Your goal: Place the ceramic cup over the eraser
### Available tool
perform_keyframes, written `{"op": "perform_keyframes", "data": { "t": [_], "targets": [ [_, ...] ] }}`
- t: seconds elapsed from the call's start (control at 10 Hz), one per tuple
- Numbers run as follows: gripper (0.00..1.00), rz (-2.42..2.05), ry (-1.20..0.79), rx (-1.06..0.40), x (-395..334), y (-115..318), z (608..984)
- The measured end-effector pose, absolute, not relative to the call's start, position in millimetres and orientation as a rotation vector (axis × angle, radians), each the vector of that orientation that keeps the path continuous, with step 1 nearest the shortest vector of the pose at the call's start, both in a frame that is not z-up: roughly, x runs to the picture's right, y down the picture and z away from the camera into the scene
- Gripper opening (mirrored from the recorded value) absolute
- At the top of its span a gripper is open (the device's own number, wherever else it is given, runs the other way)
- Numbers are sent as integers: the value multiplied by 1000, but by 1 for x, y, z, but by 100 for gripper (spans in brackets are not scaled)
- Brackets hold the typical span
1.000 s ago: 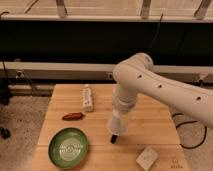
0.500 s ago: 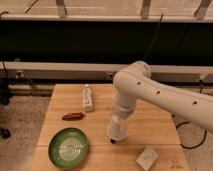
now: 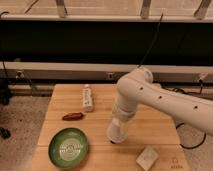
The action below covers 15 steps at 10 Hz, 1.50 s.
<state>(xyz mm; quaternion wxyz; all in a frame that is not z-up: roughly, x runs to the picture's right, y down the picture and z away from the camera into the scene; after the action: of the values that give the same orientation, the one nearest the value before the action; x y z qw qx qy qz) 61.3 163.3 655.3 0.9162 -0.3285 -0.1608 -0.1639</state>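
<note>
My gripper (image 3: 116,134) is at the low end of the white arm, well above the wooden table (image 3: 155,125) near its front middle. The wrist hides most of it. A small white tapered shape at the tip looks like the ceramic cup (image 3: 115,131), held mouth down well above the tabletop. A small dark speck at its lower edge may be the eraser (image 3: 114,142); most of it is hidden under the cup.
A green bowl (image 3: 69,147) sits at the front left. A reddish-brown object (image 3: 73,116) lies behind it, and a white bottle (image 3: 88,97) lies further back. A pale cream block (image 3: 146,158) rests at the front right. The table's front edge is near.
The arm's elbow has sunk a little and the tip with the cup has come slightly lower toward the table. The other objects have not moved.
</note>
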Motion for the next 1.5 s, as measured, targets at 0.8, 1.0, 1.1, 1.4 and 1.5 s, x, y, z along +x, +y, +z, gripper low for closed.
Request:
{"op": "perform_keyframes", "data": {
  "t": [0.8, 1.0, 1.1, 1.4, 1.5],
  "targets": [
    [0, -337, -339, -664, 59, 189, 695],
    [0, -345, -340, -663, 59, 197, 705],
    [3, -351, -338, -663, 58, 202, 712],
    [34, -363, -335, -676, 59, 214, 726],
    [42, -366, -335, -679, 59, 215, 728]
  ]
}}
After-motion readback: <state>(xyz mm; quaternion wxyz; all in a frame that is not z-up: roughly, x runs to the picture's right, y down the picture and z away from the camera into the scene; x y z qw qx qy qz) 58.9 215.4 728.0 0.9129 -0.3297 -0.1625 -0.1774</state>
